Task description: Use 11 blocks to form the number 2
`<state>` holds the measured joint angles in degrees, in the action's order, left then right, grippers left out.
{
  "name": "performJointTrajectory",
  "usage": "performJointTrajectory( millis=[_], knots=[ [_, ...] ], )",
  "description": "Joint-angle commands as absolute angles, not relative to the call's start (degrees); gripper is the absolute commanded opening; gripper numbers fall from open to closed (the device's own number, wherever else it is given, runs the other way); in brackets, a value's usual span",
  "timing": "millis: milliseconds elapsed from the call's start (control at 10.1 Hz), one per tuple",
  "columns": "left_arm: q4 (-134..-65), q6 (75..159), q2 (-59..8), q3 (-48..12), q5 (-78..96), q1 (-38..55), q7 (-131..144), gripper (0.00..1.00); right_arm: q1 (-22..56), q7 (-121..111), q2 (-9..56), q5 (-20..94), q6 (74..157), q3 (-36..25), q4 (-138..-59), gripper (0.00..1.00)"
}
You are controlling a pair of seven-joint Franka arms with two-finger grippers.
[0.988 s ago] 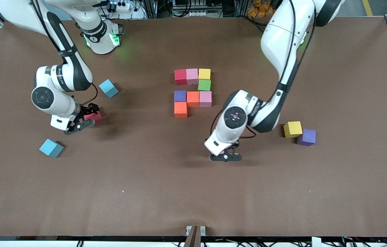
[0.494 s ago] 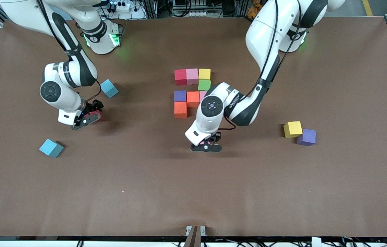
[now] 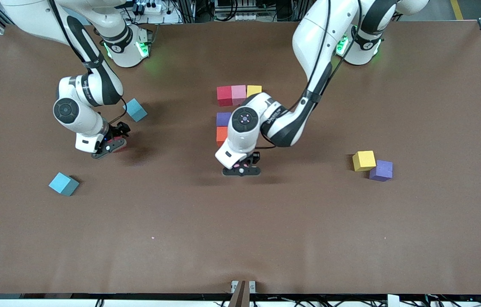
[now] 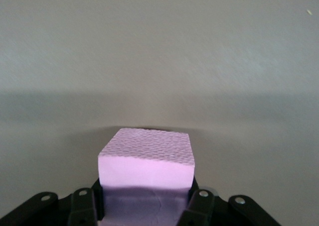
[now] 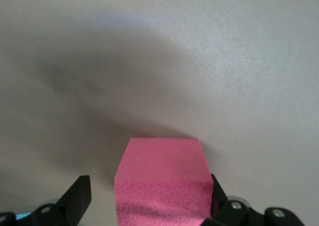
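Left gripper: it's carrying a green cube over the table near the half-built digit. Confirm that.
Wrong colour. The left gripper is shut on a pink cube, not a green one, as the left wrist view shows. The rest stands: it is over the table, near the half-built digit.

Even overhead light, soft shadows

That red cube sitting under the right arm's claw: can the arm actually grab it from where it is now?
Probably yes. The right gripper hangs open right over the red cube, one finger on each side, with only bare table around it. It looks ready to close.
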<state>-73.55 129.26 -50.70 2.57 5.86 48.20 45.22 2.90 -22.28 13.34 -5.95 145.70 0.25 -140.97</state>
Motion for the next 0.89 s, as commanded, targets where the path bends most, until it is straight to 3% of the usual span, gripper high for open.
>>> performJointTrajectory(
  millis=[0,99,198,297,395,791],
  knots=[
    [-72.07,129.37,-52.11,5.01,7.91,51.67,48.15,0.1,1.15,-23.12,11.25,-6.94,146.69,0.97,-143.26,1.0],
    [-71.46,129.37,-52.29,5.18,7.91,52.03,48.86,0.1,1.06,-23.12,11.25,-6.94,146.69,0.97,-143.26,1.0],
    [-71.37,129.37,-52.82,5.1,7.91,52.21,48.87,0.1,1.05,-24.07,11.25,-6.94,146.69,0.97,-143.26,0.86],
    [-70.93,129.37,-53.34,5.18,7.91,52.9,49.82,0.1,0.97,-26.61,11.16,-6.94,146.95,0.97,-143.17,0.5],
    [-70.14,129.46,-53.96,5.1,7.91,53.0,50.79,0.1,0.97,-27.85,10.99,-6.94,147.39,0.97,-143.17,0.3],
    [-69.52,130.17,-54.58,5.27,8.09,54.05,52.12,0.1,2.02,-29.35,10.72,-6.94,146.69,1.4,-140.46,0.28]
  ],
)
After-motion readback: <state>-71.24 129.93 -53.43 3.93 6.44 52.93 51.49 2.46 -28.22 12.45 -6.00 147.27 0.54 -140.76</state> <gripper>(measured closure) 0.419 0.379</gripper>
